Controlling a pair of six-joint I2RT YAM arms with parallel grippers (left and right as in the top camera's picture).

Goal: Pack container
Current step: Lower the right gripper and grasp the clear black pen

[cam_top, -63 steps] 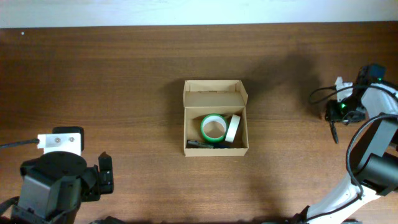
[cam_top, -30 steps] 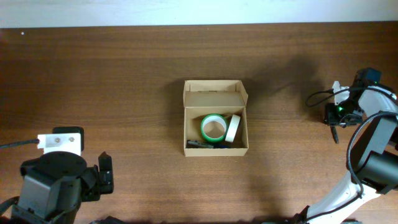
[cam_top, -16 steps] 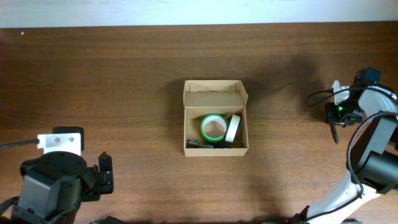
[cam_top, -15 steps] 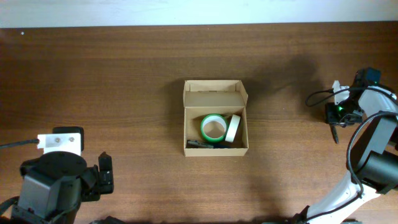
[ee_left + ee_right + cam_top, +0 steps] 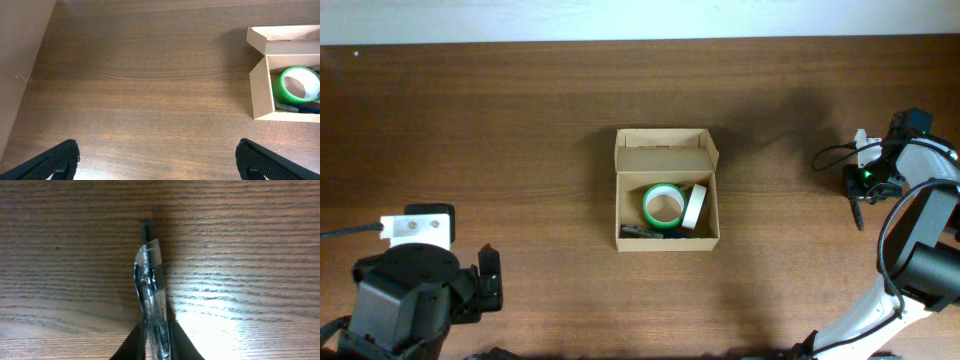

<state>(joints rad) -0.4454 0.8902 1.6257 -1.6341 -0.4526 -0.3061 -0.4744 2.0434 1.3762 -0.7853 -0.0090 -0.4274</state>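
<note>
The right tool point(image 5: 155, 339) grips a clear pen point(image 5: 149, 275) at bottom centre; the left tool point(image 5: 157, 161) stands wide open.

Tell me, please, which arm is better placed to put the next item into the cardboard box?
The right arm: its jaws grip a clear pen, ready for the cardboard box; the left arm's jaws stand open and empty, far from it.

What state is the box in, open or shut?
Open. On the box the flap is folded back, and a green tape inside shows from overhead.
</note>
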